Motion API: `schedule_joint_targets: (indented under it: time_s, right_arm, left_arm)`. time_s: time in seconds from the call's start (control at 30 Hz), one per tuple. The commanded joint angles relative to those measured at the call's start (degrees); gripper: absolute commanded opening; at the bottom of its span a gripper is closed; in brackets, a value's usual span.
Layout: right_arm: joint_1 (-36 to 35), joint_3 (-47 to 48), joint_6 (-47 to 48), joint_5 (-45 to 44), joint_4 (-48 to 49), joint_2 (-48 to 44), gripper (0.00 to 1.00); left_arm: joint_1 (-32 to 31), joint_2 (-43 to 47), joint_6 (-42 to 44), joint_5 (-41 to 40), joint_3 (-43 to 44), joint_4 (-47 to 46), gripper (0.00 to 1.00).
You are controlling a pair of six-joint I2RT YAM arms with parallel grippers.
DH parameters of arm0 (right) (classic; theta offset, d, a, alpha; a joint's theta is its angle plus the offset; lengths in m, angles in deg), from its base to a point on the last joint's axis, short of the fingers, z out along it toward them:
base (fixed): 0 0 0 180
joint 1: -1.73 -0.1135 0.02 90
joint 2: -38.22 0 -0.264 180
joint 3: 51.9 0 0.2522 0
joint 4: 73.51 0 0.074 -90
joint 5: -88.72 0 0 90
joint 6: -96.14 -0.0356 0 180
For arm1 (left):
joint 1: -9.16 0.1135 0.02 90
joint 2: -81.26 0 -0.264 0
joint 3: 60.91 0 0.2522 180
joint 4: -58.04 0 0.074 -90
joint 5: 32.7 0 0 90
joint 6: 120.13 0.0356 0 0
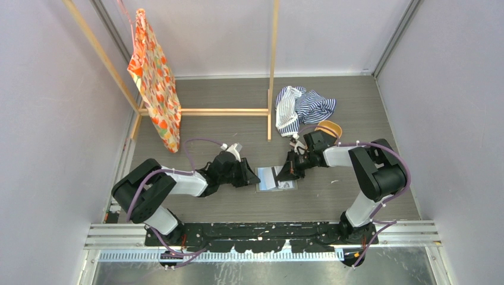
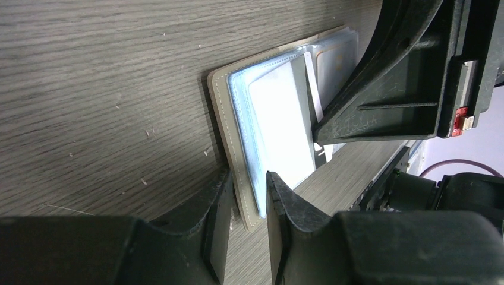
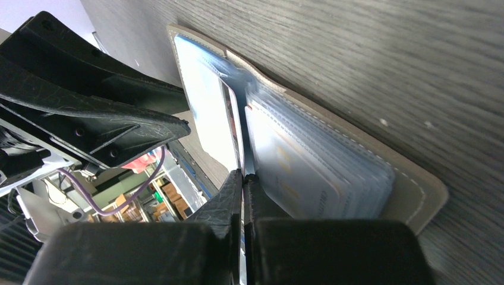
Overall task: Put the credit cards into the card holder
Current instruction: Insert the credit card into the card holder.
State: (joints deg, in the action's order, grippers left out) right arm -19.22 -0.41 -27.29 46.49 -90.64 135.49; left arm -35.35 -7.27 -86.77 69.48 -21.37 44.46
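On the grey wood-grain tabletop [image 1: 208,119], the taupe leather-like folding card holder [image 2: 223,107] was clamped by the left gripper [image 2: 248,178], a thin pale card [image 3: 233,130] pinched shut in the right gripper [image 3: 243,175], with deeper sleeving judged next.

Both arms reach forward from the near edge and meet low over the middle of the surface, elbows raised and bowed outward, wrists angled toward each other. The left arm [image 1: 184,183] has its jaws narrowed onto the edge of the card holder [image 2: 223,119]. The right arm [image 1: 350,155] has its jaws pinched almost together on a credit card [image 3: 235,139].
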Motion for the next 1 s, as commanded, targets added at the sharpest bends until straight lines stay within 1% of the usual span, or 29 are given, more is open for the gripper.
schedule_joint_targets:
  time_s: [0.0,0.17,0.27,0.43,0.53,0.63,0.73,0.9,0.97]
  right_arm:
    - [-1.5,0.7,-2.3,0.5,2.6,0.9,0.11]
    - [-1.8,0.5,-4.1,1.3,5.5,1.0,0.13]
    - [-1.8,0.8,-3.9,1.6,5.8,1.9,0.14]
    - [-0.8,1.1,-3.9,3.8,6.5,2.7,0.05]
    - [0.0,0.6,-5.1,5.7,8.3,2.6,0.03]
    - [0.4,0.2,-6.7,7.6,10.5,2.4,0.01]
    - [0.7,-0.1,-7.8,8.6,12.3,2.2,0.01]
    - [0.9,-0.1,-7.3,8.2,11.7,2.9,0.01]
    - [0.9,1.2,-3.8,5.9,7.0,3.8,0.01]
  left_arm:
    - [-0.7,-1.1,-1.1,1.8,-0.6,-4.6,0.29]
    - [-0.9,-0.7,-1.5,1.7,-0.7,-4.8,0.30]
    - [-1.0,0.3,-1.8,1.1,-1.0,-4.8,0.32]
    - [-0.9,4.6,-2.0,-1.2,-2.6,-3.0,0.41]
    - [-0.9,8.2,-1.6,-2.7,-3.6,-1.2,0.45]
    - [-0.8,11.3,-1.4,-3.4,-4.4,-0.1,0.46]
    - [-0.7,12.9,-1.7,-2.8,-5.0,-1.3,0.46]
    - [-0.6,13.7,-2.3,-2.0,-5.8,-3.5,0.47]
    - [-0.6,12.9,-2.7,-1.9,-5.7,-3.6,0.47]
